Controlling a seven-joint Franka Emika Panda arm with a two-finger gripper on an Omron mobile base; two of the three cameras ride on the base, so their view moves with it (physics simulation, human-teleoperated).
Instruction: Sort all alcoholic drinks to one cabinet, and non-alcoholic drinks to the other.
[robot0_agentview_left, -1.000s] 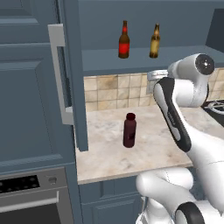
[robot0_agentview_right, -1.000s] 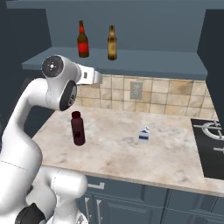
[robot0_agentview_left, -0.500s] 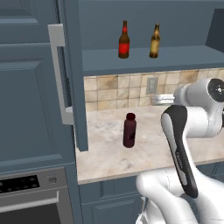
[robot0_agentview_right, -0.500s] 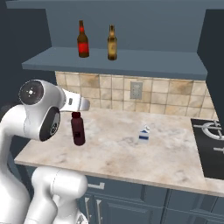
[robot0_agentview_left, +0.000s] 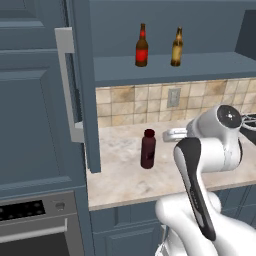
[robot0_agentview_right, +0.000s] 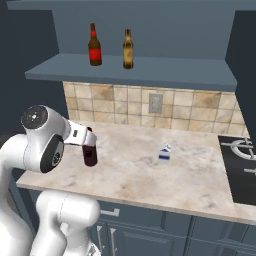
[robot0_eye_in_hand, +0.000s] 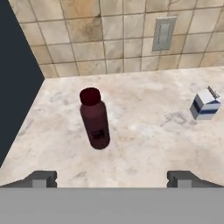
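While the gripper (robot0_eye_in_hand: 112, 178) stands released and empty, the maroon bottle (robot0_eye_in_hand: 95, 118) stands upright on the counter (robot0_eye_in_hand: 144, 144), near its left end.

- Marble-look counter (robot0_agentview_right: 150, 175), beige with grey veining, runs along a tiled backsplash; blue-grey cabinet fronts below.
- Maroon bottle (robot0_eye_in_hand: 94, 118) stands upright on the counter toward its left end, red cap on top, well clear of the wall.
- Small white-and-blue carton (robot0_eye_in_hand: 204, 104) stands on the same counter, well apart from the maroon bottle, off to its right in the right base view.
- Open blue-grey cabinet shelf (robot0_agentview_right: 165, 72) above the counter.
- Red-label beer bottle (robot0_agentview_right: 94, 45) and tan-label beer bottle (robot0_agentview_right: 128, 49) stand upright on the shelf, near each other, not touching.
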